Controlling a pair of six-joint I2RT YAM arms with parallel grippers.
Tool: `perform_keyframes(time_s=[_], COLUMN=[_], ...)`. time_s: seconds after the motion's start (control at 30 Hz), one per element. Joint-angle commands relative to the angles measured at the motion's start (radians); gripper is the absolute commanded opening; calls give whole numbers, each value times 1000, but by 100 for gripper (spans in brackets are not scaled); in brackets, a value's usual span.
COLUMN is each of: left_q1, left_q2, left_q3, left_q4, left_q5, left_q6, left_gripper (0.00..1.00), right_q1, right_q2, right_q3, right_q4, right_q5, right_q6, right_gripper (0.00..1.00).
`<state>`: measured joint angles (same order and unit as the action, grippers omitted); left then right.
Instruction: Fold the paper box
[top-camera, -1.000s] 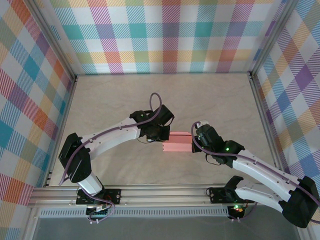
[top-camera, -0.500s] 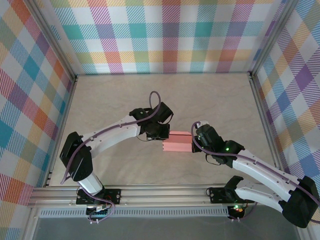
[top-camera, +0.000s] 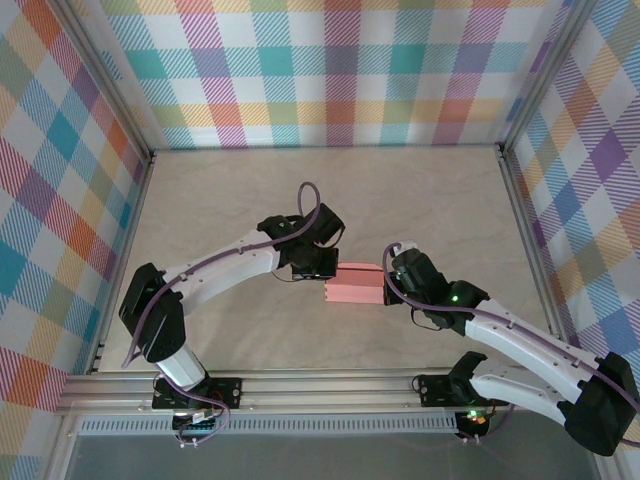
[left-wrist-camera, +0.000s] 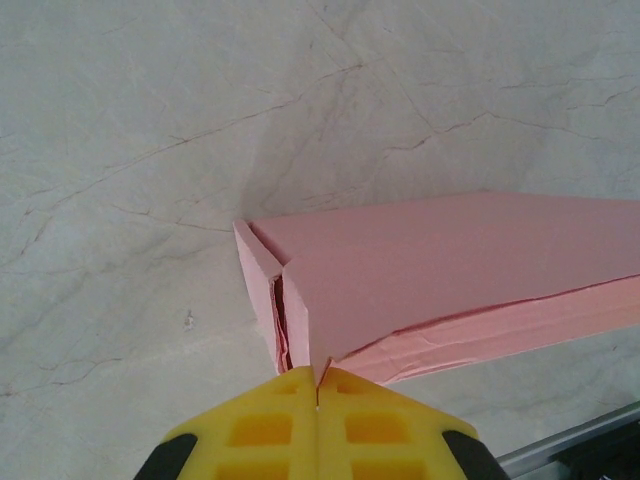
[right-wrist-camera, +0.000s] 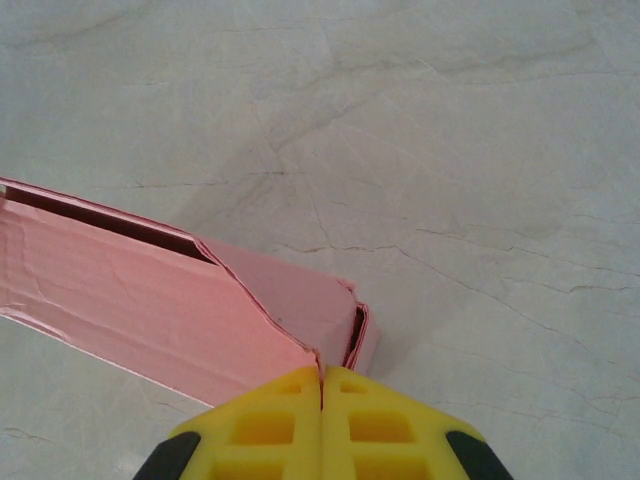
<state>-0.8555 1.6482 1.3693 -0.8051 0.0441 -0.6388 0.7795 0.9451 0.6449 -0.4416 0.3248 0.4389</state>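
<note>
Workpiece: salmon-pink shallow rectangular paper box (top-camera: 355, 285) is lying on a broad face near the middle of the pale marble-patterned table (top-camera: 420, 200), with its long axis running left to right between the two arms.
Assembly state: the paper box is looking largely formed. At both ends the layered card edges are standing slightly ajar, and the right wrist view is showing a dark gap along one long edge.
Left gripper: the left gripper (left-wrist-camera: 318, 385) is sitting at the left end of the paper box with its yellow fingers pressed fully together, and the tips are meeting the near corner of that end. Whether a thin card edge is being nipped between them cannot be told.
Right gripper: the right gripper (right-wrist-camera: 322, 385) is sitting at the right end, jaws likewise fully closed and tips touching the corner. No definite hold is showing.
Handling, as judged: the card is likely behaving as light, thin and springy. Wrinkles are showing on the long side walls, so it is probably creasing easily. A push from one end alone would probably be sliding it across the smooth table.
Hold points, as judged: the end flaps and corner edges are offering the best purchase, with both ends braced together. The broad top panel is probably buckling under pressure.
</note>
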Motion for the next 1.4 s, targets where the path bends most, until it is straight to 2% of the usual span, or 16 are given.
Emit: perform_keyframes(time_s=[0.0, 0.27, 0.67, 0.77, 0.8, 0.9, 1.0, 1.07, 1.17, 1.23, 1.37], left_q1=[2, -5, -35, -38, -39, -39, -39, -39, -40, -39, -40], left_q2=[-36, -59, -93, -97, -99, -99, -97, -96, -98, -100, -99], left_q3=[-57, -134, -245, -256, -256, -253, -249, -249, -251, -253, -250], left_q4=[29, 87, 188, 189, 185, 172, 162, 162, 165, 164, 164], left_q5=[10, -28, -79, -85, -90, -104, -113, -112, -109, -107, -104], left_q6=[10, 18, -10, -14, -14, -14, -14, -15, -15, -14, -11], left_gripper=[0, 0, 0, 0, 0, 0, 0, 0, 0, 0, 0], right_q1=[5, 6, 7, 6, 6, 6, 6, 6, 1, -15, -60], right_q2=[-10, -7, -108, -136, -152, -207, -267, -299, -308, -271, -144], right_q3=[-15, -29, -201, -197, -191, -178, -177, -179, -157, -118, -32], right_q4=[5, 19, 193, 186, 184, 182, 181, 174, 134, 101, 71], right_q5=[-23, -24, -46, -61, -66, -83, -83, -62, -2, -5, -101], right_q6=[21, 26, 14, 2, -2, -17, -18, 6, 122, 202, 319], right_gripper=[0, 0, 0, 9, 16, 48, 69, 75, 83, 83, 82])
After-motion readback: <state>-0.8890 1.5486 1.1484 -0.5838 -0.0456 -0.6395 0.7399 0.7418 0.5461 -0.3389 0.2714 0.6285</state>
